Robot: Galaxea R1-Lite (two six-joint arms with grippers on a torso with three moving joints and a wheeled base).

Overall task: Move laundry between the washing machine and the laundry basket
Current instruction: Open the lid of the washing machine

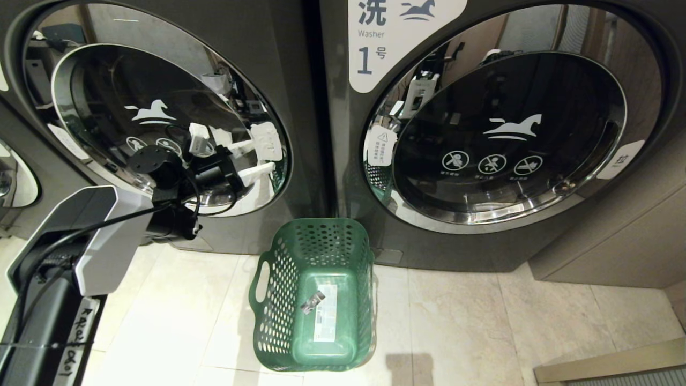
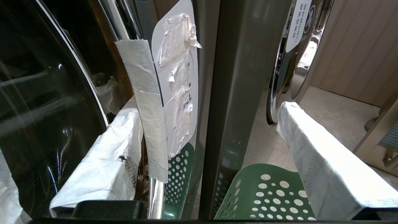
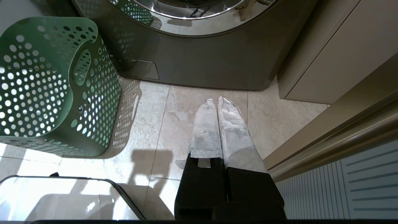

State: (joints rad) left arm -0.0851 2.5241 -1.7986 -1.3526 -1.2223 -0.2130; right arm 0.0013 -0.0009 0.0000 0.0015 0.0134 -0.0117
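Your left gripper [image 1: 252, 155] stands wide open against the door edge of the washing machine [image 1: 155, 112], one taped finger [image 2: 108, 168] on the glass side and the other outside it, presumably placed to hook the door. The laundry basket [image 1: 268, 279] sits below and beside it, empty, ready to receive. The laundry is nowhere visible; the drum is hidden behind dark glass. The right gripper [image 3: 217, 104] hangs closed, holding nothing, over the floor.

left arm [image 1: 96, 236]: raised, fingers [image 1: 257, 172] spread wide, empty | right arm: parked, fingers [image 3: 214, 130] pressed together, pointing forward and slightly down
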